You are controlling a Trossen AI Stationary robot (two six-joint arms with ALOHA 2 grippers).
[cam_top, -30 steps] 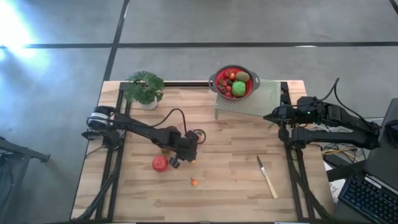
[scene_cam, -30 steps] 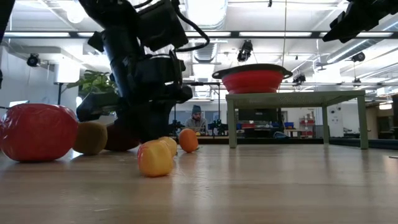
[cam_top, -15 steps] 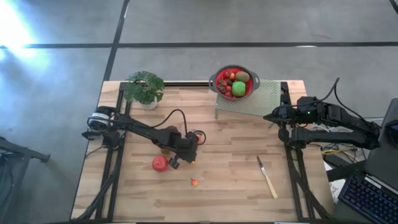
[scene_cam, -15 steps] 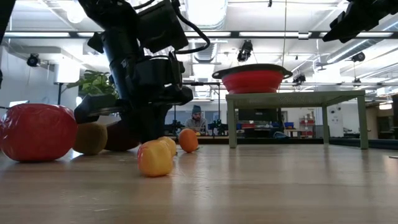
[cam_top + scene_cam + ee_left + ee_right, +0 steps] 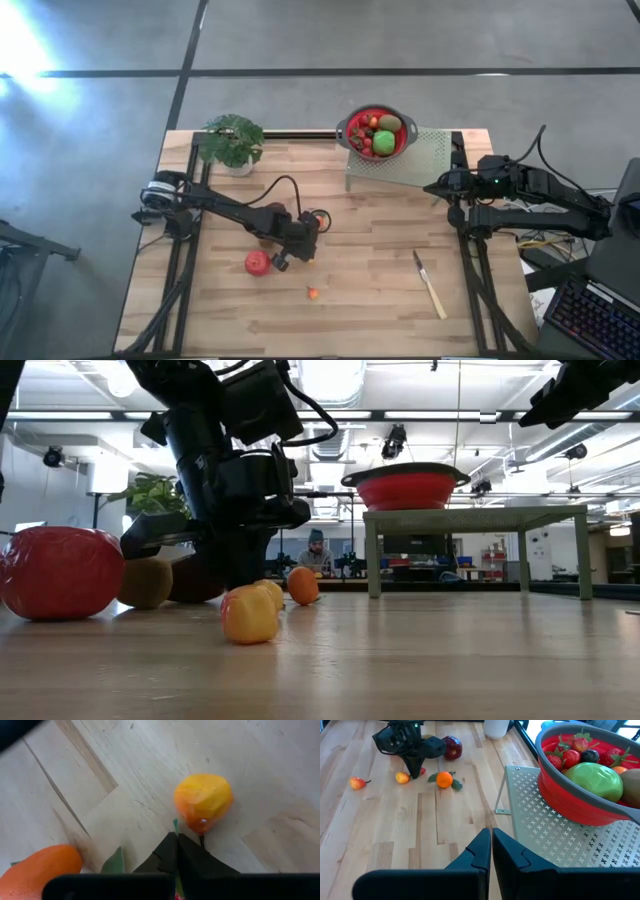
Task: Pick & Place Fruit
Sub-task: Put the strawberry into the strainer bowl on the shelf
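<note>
My left gripper (image 5: 300,250) points down at the table's middle left, among loose toy fruits, and is shut with a sliver of green and red between its fingers (image 5: 176,837). A yellow-orange fruit (image 5: 203,802) lies just beyond the tips and an orange one with leaves (image 5: 40,870) lies to the side. The big magenta-red fruit (image 5: 257,263), a brown one (image 5: 147,582) and a small fruit (image 5: 313,293) rest on the wood. More fruit fills the red bowl (image 5: 377,132). My right gripper (image 5: 491,832) waits shut beside the bowl's stand. My left gripper comes from above, pointing down, with its tips at the tabletop. A small red thing with a green leaf (image 5: 176,892) sits between the shut fingers, behind the tips. The fingers hide most of it, so which part they pinch cannot be told.
The red bowl sits on a pale perforated stand (image 5: 420,160) at the far edge. A potted plant (image 5: 232,140) stands at the far left. A pale-handled knife (image 5: 430,285) lies at the near right. A dark red fruit (image 5: 452,747) lies behind the left gripper.
</note>
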